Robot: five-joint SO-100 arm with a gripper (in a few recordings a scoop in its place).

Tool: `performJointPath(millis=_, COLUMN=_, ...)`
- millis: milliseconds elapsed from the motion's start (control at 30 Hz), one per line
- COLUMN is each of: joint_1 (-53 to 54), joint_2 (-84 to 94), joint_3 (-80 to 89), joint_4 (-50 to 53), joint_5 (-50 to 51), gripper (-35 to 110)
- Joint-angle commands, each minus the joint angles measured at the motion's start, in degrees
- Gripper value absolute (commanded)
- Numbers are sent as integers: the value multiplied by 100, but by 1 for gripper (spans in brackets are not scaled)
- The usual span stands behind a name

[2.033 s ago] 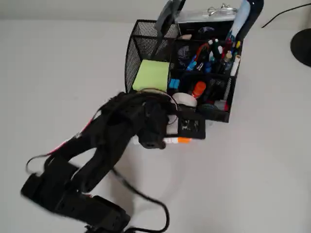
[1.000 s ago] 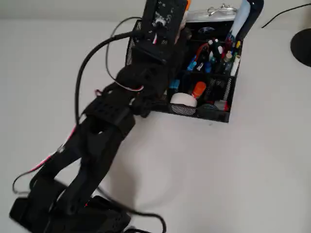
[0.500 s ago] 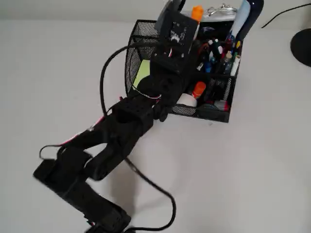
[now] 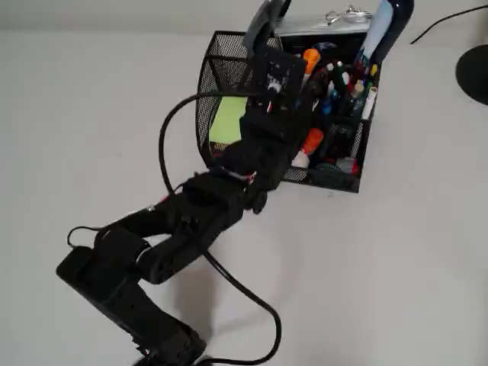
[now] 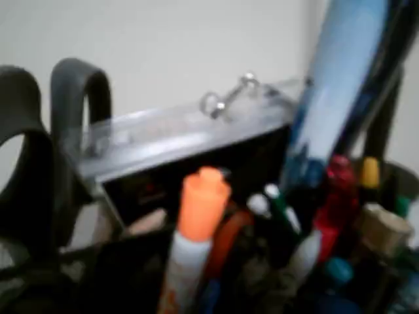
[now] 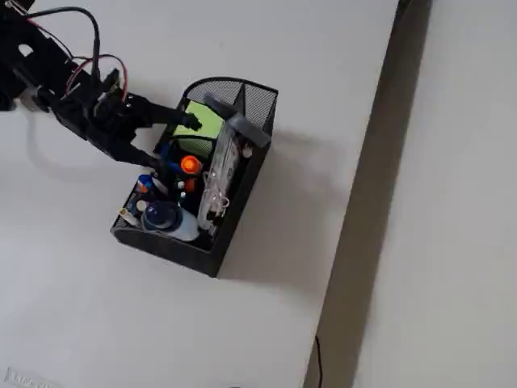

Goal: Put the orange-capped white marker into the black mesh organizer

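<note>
The black mesh organizer (image 4: 215, 72) is a wire-mesh caddy with a curved wall at its nine-o'clock side, sitting on a smooth white table (image 4: 396, 252) in the overhead view. The orange-capped white marker (image 5: 194, 229), a slim matte cylinder, stands nearly upright, cap up, its barrel down among the pens in a rear compartment; overhead its cap (image 4: 309, 57) shows at about one o'clock from the wrist. In the fixed view the gripper (image 6: 176, 144) reaches over the organizer with its black plastic fingers spread apart on either side of the cap; whether they touch the marker I cannot tell. A flat lime-green sticky pad (image 4: 226, 120) lies in the curved compartment.
</note>
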Motion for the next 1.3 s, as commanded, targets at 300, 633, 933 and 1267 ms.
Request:
performJointPath(millis=300, joint_1=70, joint_2=4430, joint_3=-334, joint_4=5405, joint_5=2566, gripper=24)
performJointPath(millis=633, joint_1=211, joint_2=5634, joint_3=-536, joint_4=10283, joint_5=7110, gripper=0)
performJointPath(millis=933, joint_1=-650, joint_2=8930, joint_3=2856, joint_4=10327, joint_5=7137, gripper=0)
performJointPath(millis=1267, joint_1=-264, joint_2=10248, joint_3=4562, joint_4=11083, joint_5=6996, gripper=0)
